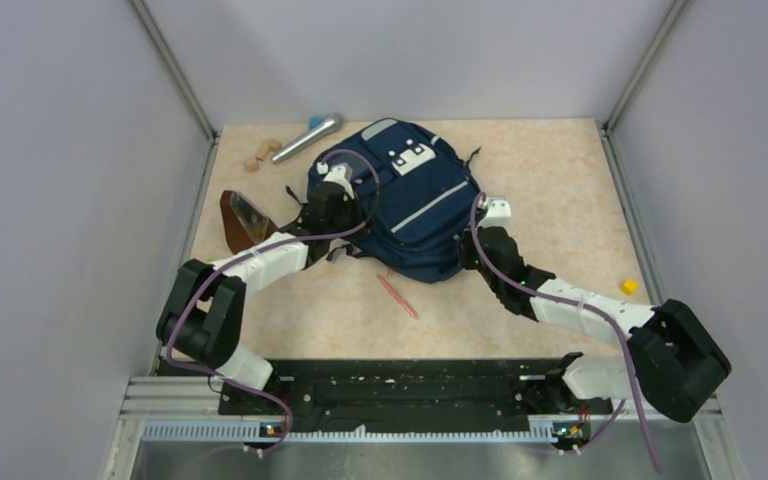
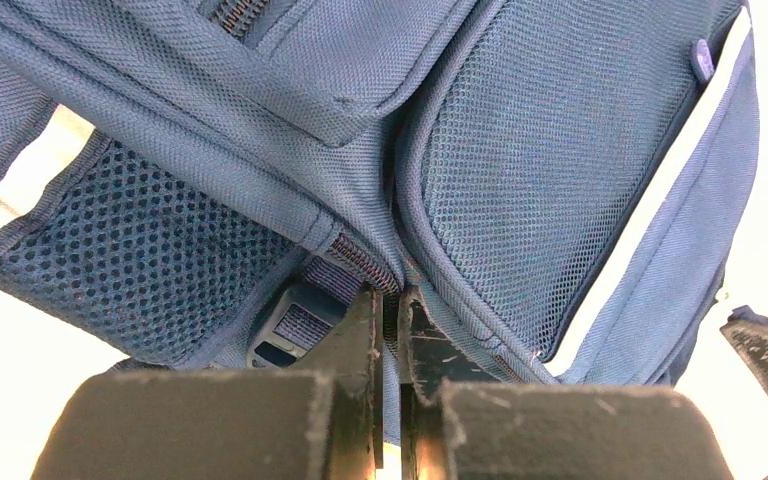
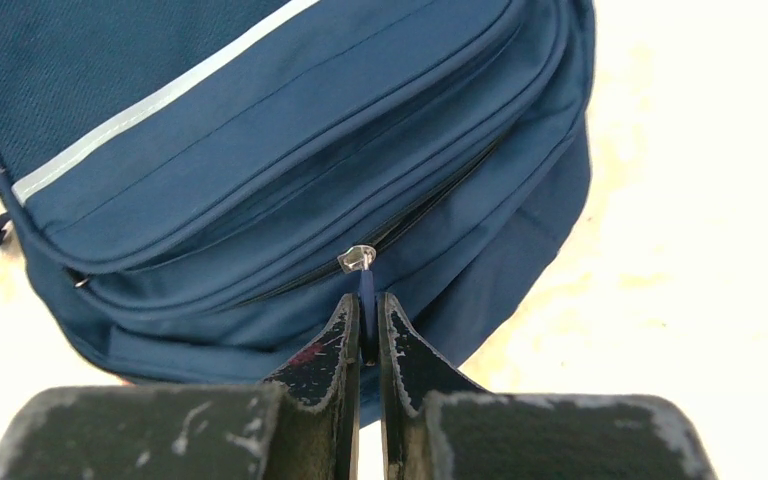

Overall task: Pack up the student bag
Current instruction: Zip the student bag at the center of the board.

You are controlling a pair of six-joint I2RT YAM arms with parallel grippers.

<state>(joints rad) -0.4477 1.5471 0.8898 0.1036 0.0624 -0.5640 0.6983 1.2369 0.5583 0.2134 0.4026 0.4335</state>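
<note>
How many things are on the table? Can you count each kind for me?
navy backpack: 1
silver bottle: 1
reddish pencil: 1
yellow block: 1
brown flat object: 1
small tan pieces: 3, though they are tiny and hard to tell apart
blue object: 1
Total: at least 9

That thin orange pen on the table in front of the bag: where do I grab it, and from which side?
Grip the pen at mid-shaft, coming straight down from above and closing across its narrow width. It lies flat and diagonal on the table, with bare surface along both long sides. Its far end is close to the bag, so avoid that end.
</note>
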